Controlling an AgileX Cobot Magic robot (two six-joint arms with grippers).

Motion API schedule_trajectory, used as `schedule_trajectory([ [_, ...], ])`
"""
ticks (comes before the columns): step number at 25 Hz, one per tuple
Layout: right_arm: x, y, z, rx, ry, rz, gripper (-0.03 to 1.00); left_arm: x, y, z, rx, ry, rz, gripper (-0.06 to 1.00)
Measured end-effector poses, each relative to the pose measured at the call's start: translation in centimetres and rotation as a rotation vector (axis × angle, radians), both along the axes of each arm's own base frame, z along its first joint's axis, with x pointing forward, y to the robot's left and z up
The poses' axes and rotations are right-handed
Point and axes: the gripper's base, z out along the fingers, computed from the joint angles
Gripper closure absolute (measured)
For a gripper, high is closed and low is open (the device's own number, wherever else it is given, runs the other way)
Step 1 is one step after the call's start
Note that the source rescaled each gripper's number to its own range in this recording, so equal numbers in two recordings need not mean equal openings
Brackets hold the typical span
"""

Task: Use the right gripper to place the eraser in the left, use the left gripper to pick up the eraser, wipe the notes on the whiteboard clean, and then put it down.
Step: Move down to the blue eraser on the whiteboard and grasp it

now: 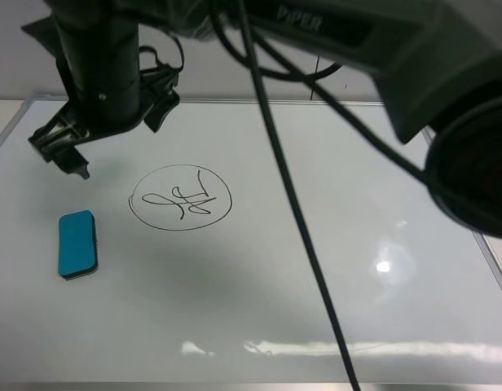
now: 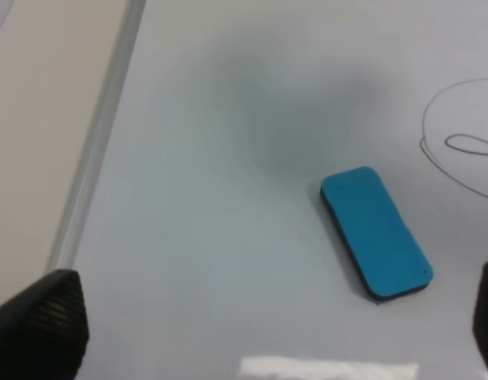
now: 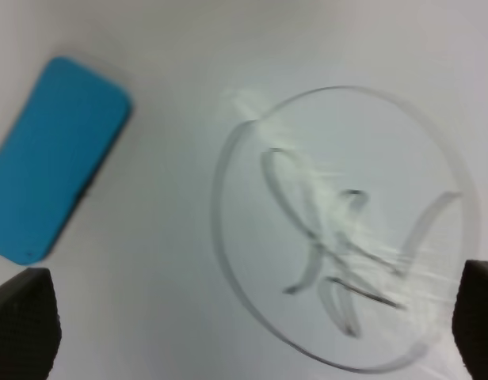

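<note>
The eraser (image 1: pixel 77 244) is lying flat on the whiteboard (image 1: pixel 235 309) at the lower left of the high view, near the notes (image 1: pixel 180 198), and nothing is touching it. The right gripper (image 3: pixel 248 324) is hanging with its fingers spread wide and empty, and the left gripper (image 2: pixel 260 324) is spread wide too, looking down at the eraser. I think the left one should be going straight down, squeezing the eraser's two long sides and keeping its dark side facing the board.
</note>
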Motion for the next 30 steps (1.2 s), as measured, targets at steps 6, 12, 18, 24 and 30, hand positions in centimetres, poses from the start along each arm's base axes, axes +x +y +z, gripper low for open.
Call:
schedule_trajectory([
  [6,0.7,-5.2,8.7,0.095,-0.115,0.007,-0.03,0.0,0.0,0.0,0.000,0.000,0.000,-0.03],
  [12,-0.2,-9.9,15.2,0.197,-0.210,0.000,-0.03,0.0,0.0,0.0,0.000,0.000,0.000,-0.03],
  [18,-2.2,-13.7,17.6,0.203,-0.247,-0.017,-0.03,0.0,0.0,0.0,0.000,0.000,0.000,-0.03],
  [24,-5.0,-18.1,18.1,0.159,-0.264,-0.053,-0.03,0.0,0.0,0.0,0.000,0.000,0.000,-0.03],
  [30,-9.5,-24.7,17.6,0.171,-0.262,-0.144,-0.03,0.0,0.0,0.0,0.000,0.000,0.000,-0.03],
])
